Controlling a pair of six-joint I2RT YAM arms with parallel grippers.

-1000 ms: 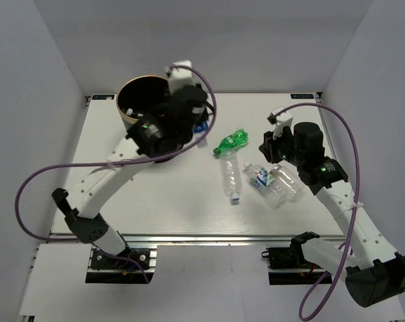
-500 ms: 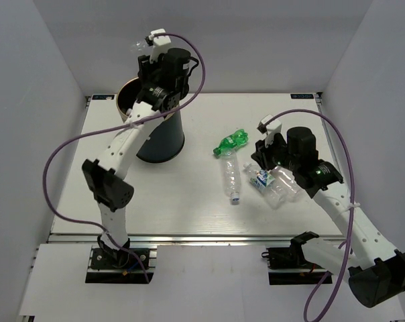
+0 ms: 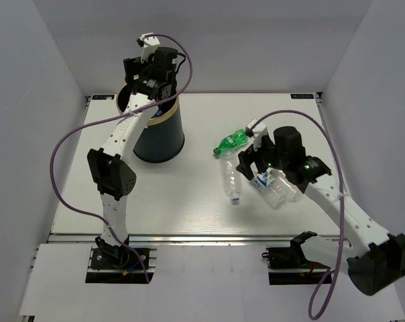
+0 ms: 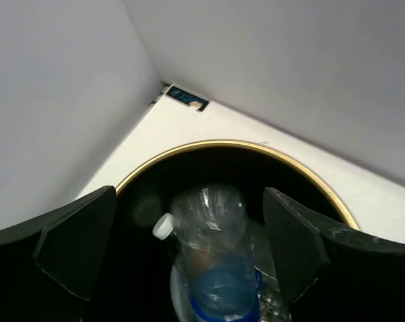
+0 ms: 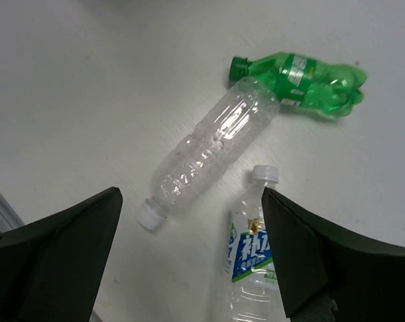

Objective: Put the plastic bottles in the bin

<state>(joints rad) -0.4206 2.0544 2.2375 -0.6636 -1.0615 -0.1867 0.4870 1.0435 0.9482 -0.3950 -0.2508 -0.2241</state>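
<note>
The left hand [image 4: 189,194] is spread wide and grips nothing; its two dark fingers [image 4: 75,248] fill the lower corners of the left wrist view. Between them, touching neither, is a clear bottle [image 4: 212,261] with a white cap and a blue label. It sits inside the gold-rimmed mouth of the bin [image 4: 222,143]. In the top view the bin stands at the upper left of the table [image 3: 155,201], with the left arm reaching over it.

The right hand [image 5: 191,191] is also open and holds nothing, hovering well above the bottles right of centre on the table. Beneath it an unlabelled clear bottle [image 5: 209,151] lies slanted, its white cap toward the lower left. The green bottle [image 5: 303,77] lies at the upper right, its cap just beside the clear one's base. A blue-labelled bottle [image 5: 253,248] lies at the lower edge of the view. The top view shows a fourth bottle [image 3: 283,188] just right of the labelled one.
</note>
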